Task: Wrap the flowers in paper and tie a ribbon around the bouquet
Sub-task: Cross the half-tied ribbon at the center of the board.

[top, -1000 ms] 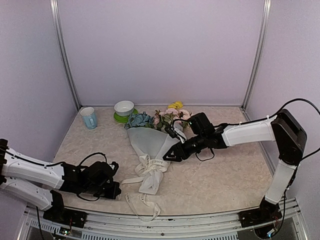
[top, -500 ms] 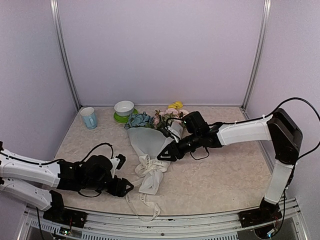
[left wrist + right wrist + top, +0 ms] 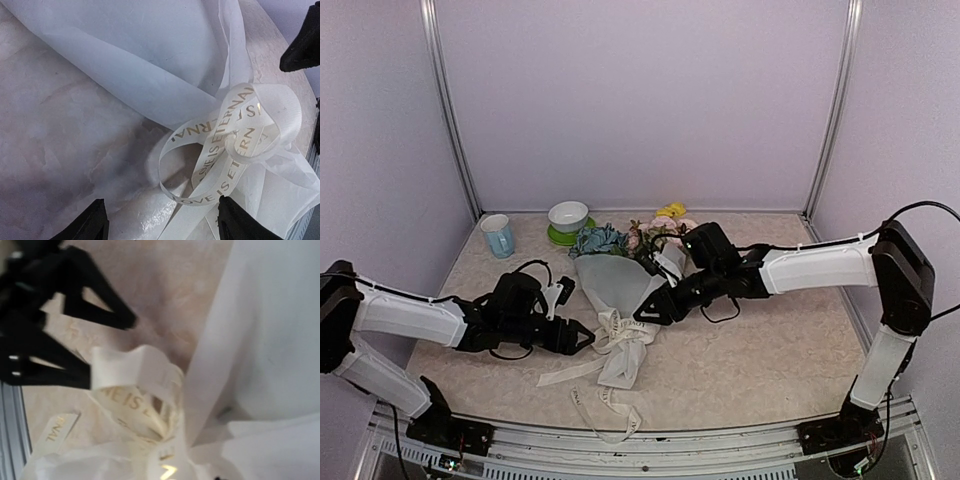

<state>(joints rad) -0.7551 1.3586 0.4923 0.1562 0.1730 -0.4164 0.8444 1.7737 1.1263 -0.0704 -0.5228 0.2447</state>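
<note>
Left gripper (image 3: 161,215): jaws are standing wide, gripping nothing. Ribbon (image 3: 235,135): its looped knot is lying just ahead of these fingertips, between them, at the gathered neck of the paper (image 3: 150,55). Right gripper (image 3: 655,310): sitting at the paper's edge just beyond the knot; jaws are part open. Flowers (image 3: 655,232): sticking out behind the Right gripper.

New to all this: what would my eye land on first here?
A bouquet of pink, yellow and blue flowers in a white paper cone lies mid-table, a lettered cream ribbon looped at its narrow end. The left pincer and the right pincer flank that ribbon, close on either side.
</note>
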